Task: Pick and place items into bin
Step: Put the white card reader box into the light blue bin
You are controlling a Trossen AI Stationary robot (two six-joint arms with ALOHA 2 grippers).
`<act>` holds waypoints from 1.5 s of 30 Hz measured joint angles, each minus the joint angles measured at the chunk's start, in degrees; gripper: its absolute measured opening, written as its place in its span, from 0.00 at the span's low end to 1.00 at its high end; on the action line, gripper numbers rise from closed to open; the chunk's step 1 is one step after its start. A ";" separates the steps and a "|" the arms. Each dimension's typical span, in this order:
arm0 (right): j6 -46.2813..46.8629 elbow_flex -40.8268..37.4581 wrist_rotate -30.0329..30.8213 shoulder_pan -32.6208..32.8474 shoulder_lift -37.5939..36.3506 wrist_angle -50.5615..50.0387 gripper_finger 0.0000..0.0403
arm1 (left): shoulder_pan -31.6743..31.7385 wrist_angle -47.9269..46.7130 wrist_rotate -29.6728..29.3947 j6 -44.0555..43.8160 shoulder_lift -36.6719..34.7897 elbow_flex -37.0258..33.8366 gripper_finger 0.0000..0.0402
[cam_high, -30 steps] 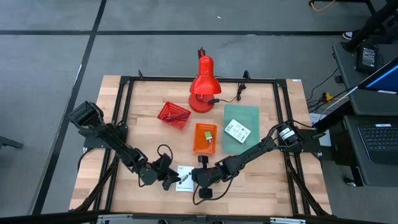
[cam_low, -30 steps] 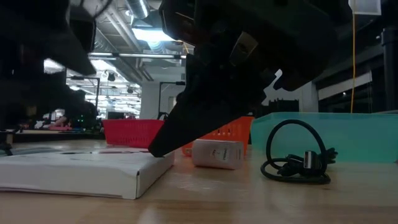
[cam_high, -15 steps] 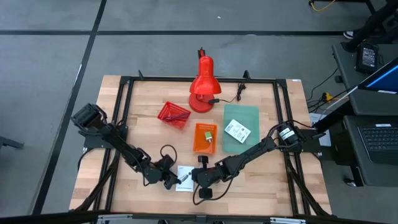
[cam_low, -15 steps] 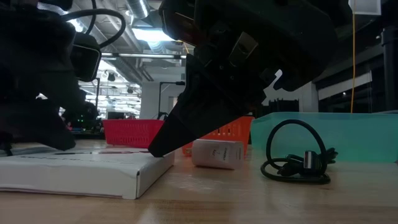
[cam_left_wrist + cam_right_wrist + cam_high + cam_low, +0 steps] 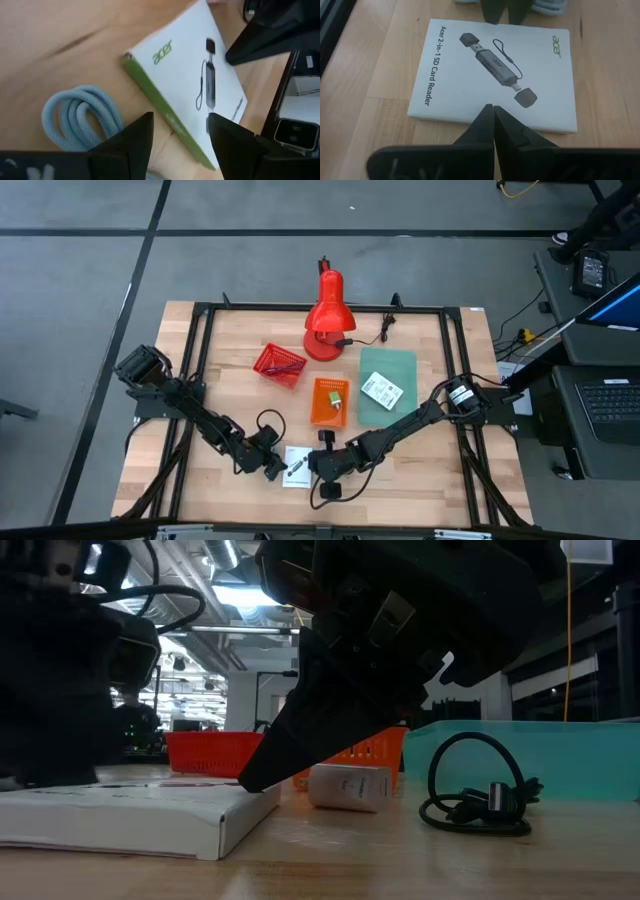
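A flat white Acer card-reader box (image 5: 495,75) with a green side lies on the wood near the table's front edge (image 5: 297,465). My left gripper (image 5: 180,120) is open, with one finger on each side of the box's green edge (image 5: 165,117). It also shows in the right wrist view, at the box's far edge (image 5: 506,12). My right gripper (image 5: 492,107) is shut, its tips at the box's opposite edge. A light blue coiled cord (image 5: 82,117) lies beside the box. A black coiled cable (image 5: 475,800) lies near the front edge. My right gripper rests its shut fingertips (image 5: 250,780) on the box's top, right at the edge facing it (image 5: 490,117). It slants down from the table's right side. The box lies flat on the table. My left gripper: I cannot tell whether its fingers touch the box.
An orange bin (image 5: 330,402) and a red bin (image 5: 279,365) stand mid-table. A teal tray (image 5: 388,365) holds a white packet (image 5: 381,390). A red lamp (image 5: 325,310) stands at the back. A small white block (image 5: 348,787) lies before the orange bin.
My left gripper has sunk a little toward the box and turned at the wrist, staying open. The box and my right gripper have kept still.
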 joint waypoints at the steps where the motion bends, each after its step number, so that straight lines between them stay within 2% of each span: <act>1: 0.00 0.00 0.00 0.00 0.00 0.01 0.00 | 0.34 0.23 0.21 0.11 0.02 0.00 0.46; 7: -0.02 -0.02 -0.02 0.00 0.00 0.15 0.00 | 1.60 0.42 1.65 0.15 0.04 -0.04 0.46; 20: -0.41 0.07 -1.04 0.09 2.47 3.78 0.00 | 1.62 3.55 -0.35 1.43 0.17 -0.31 0.46; 27: -0.94 0.04 -2.55 0.22 2.46 3.99 0.00 | 1.70 9.01 -1.37 4.93 0.20 -0.37 0.45; 45: -1.48 -0.04 -2.51 0.22 2.47 4.36 0.00 | 1.66 15.03 -1.29 4.92 -0.07 -0.04 0.45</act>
